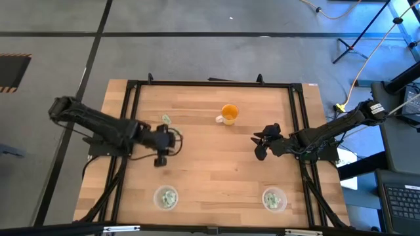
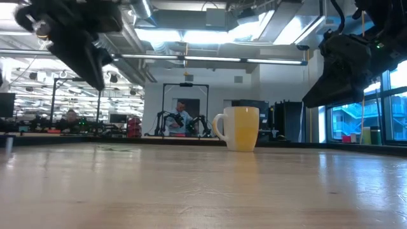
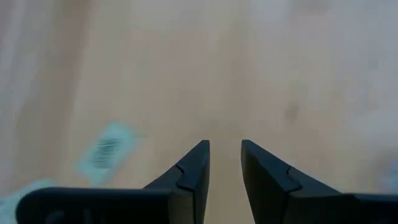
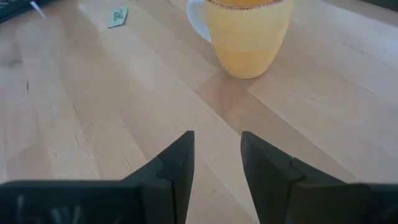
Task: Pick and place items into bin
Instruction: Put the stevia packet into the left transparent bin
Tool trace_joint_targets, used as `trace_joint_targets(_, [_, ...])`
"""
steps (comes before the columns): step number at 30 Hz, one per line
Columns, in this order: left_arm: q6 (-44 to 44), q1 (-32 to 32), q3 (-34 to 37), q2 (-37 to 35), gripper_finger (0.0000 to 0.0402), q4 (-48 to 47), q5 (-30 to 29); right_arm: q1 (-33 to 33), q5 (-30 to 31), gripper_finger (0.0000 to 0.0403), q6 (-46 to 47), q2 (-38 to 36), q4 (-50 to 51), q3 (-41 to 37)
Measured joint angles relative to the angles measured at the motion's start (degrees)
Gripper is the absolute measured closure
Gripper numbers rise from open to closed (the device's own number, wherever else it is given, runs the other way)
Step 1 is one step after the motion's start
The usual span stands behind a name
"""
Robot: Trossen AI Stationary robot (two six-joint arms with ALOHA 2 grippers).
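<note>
Two green-and-white packets lie flat on the wooden table, just to the far side of my left gripper (image 1: 177,139). In the left wrist view that gripper (image 3: 225,155) is open with nothing between its fingers, and the packets lie off to one side of them. My right gripper (image 1: 258,141) hovers open and empty at the table's right, pointing at the orange mug (image 4: 249,37). One of these packets shows far beyond it. Two round clear bins (image 1: 165,197) (image 1: 274,198) near the front edge hold more packets.
The orange mug (image 1: 228,114) stands upright at the table's far middle, between the two arms. A black frame (image 1: 210,84) runs round the tabletop. Bare wood lies between the grippers and the two bins.
</note>
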State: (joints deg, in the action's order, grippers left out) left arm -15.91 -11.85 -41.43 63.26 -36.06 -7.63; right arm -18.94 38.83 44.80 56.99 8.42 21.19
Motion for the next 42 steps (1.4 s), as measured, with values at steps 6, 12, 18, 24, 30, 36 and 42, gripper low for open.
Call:
trace_joint_targets(6, [6.68,13.77,0.0,0.6,0.0315,0.06,2.99,0.0,0.02,0.0268,-0.04,0.02,0.54,0.0])
trace_joint_targets(12, [17.37,23.87,0.0,2.33,0.0315,0.28,7.62,0.02,0.02,0.0268,-0.13,0.02,0.83,0.0])
trace_joint_targets(18, [25.65,28.65,0.0,6.34,0.0314,2.84,16.31,0.02,0.04,0.0268,-0.11,0.02,0.98,0.0])
trace_joint_targets(24, [33.33,30.42,0.0,13.88,0.0314,6.69,19.46,0.02,0.05,0.0268,-0.09,0.02,0.97,0.0])
trace_joint_targets(30, [38.64,30.4,0.0,20.51,0.0314,8.62,19.16,0.02,0.06,0.0268,-0.11,0.02,1.05,0.0])
trace_joint_targets(36, [39.22,30.4,0.0,23.82,0.0315,12.1,15.2,0.02,0.08,0.0268,-0.09,0.02,1.78,0.0])
trace_joint_targets(42, [39.24,30.39,0.0,25.93,0.0315,12.34,12.65,0.02,0.1,0.0268,-0.07,0.02,2.41,0.0])
